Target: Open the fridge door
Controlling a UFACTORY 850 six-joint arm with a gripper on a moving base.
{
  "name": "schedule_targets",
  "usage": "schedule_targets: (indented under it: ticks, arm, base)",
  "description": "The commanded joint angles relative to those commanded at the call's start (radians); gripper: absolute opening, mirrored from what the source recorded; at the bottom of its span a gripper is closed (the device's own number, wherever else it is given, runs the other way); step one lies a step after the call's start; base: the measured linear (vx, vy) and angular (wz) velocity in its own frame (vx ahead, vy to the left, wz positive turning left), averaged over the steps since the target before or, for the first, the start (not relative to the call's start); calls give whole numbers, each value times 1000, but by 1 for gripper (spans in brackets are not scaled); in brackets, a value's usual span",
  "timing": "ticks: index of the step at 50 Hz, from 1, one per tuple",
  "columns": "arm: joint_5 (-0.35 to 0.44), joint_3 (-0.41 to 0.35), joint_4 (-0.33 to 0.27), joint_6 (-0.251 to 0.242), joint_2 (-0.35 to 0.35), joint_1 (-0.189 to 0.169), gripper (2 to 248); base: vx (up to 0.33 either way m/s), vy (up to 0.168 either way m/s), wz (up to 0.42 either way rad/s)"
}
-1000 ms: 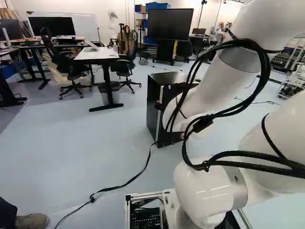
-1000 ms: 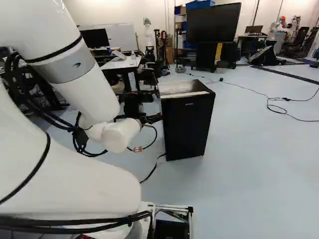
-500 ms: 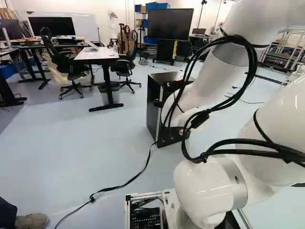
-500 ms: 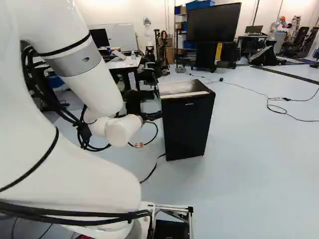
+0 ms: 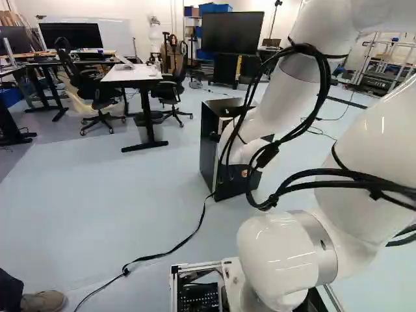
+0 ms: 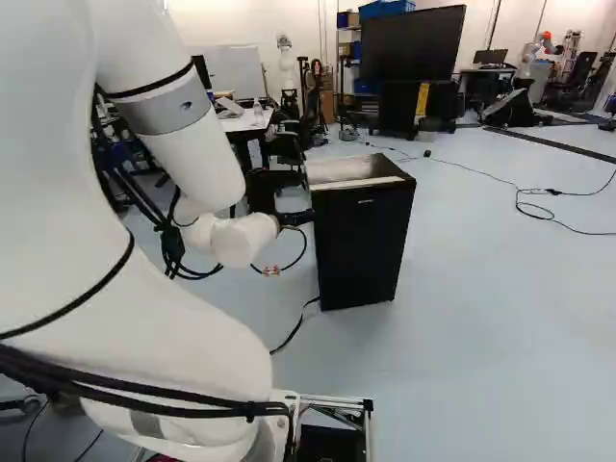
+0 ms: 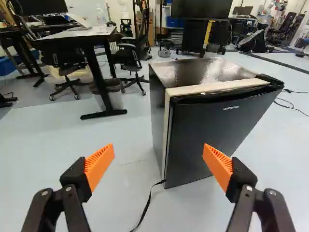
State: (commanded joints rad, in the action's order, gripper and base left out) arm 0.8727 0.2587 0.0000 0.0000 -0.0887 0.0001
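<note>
My gripper (image 6: 296, 218) shows in the right base view as a dark shape beside the fridge's upper left edge; whether it touches cannot be told there. In the wrist view the gripper (image 7: 158, 149) stands open, orange pads (image 7: 99, 166) wide apart with nothing held between them. Ahead of it stands the small black fridge (image 7: 212, 133), upright on the floor, its door shut against the pale-edged body. The door's near vertical edge lies between the fingers' lines, farther ahead. In the left base view my arm covers part of the fridge (image 5: 208, 133).
A black cable (image 5: 175, 248) runs over the floor from the fridge's foot. Behind are a white-topped desk (image 5: 132, 73), office chairs (image 5: 170, 91) and a large screen (image 6: 412, 43). Another robot (image 6: 541, 46) stands far off at the right. A shoe (image 5: 43, 301) shows at the left.
The arm has shifted right in the right base view, carrying the gripper closer to the fridge's upper side. In the left base view the forearm has swung left. Base and fridge have stayed put.
</note>
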Motion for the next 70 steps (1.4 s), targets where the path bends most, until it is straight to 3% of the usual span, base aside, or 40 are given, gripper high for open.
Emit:
schedule_targets:
  ticks: [16,38,70]
  arm:
    - [0,54,0,0,55,8,247]
    - [0,131,24,0,131,47,247]
    - [0,261,145,0,251,106,247]
  base:
    - [0,0,0]
    - [0,0,0]
    - [0,0,0]
